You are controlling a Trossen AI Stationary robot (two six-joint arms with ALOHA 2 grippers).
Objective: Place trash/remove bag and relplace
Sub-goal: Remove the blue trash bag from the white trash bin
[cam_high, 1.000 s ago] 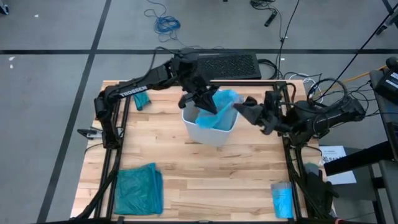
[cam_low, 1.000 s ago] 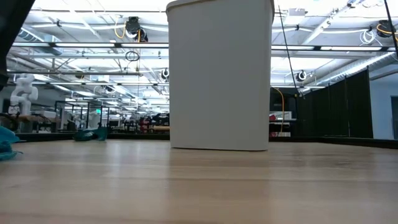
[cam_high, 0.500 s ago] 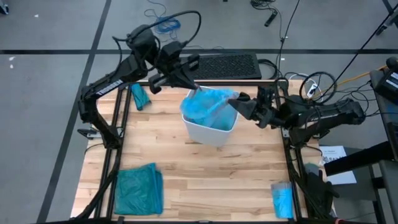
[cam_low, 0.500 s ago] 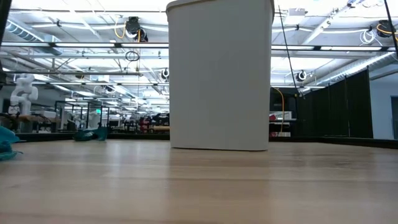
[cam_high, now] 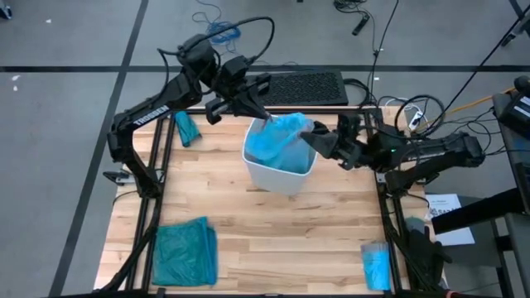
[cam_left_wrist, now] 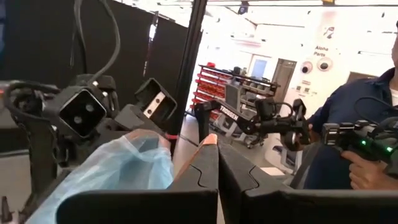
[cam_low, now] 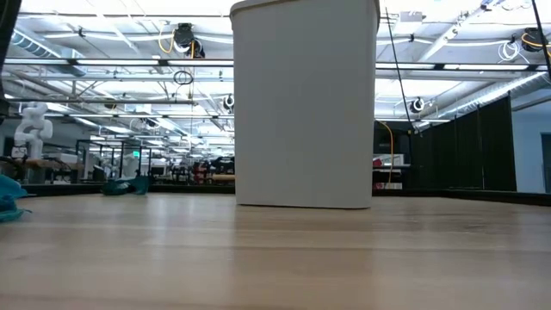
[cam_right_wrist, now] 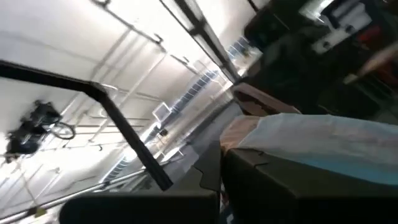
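My worktop (cam_high: pixel 248 223): wood | white bin (cam_high: pixel 280 171) centre-far | teal-green bag (cam_high: pixel 184 252) near-left | folded blue packet (cam_high: pixel 377 265) near-right | small teal item (cam_high: pixel 185 130) far-left

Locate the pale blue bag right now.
In the high view the pale blue bag bulges from the white bin at the table's far middle, pinched by the right gripper.

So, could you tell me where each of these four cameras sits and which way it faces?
High view: overhead, looking down at a slant; both arms, right gripper on the bag above the white bin.
Low view: table height, level; the bin, no arm.
Left wrist view: on the left wrist; own shut fingers, bag.
Right wrist view: tilted up at the ceiling; own fingers, bag.
Shared: both wrist views show the bag.
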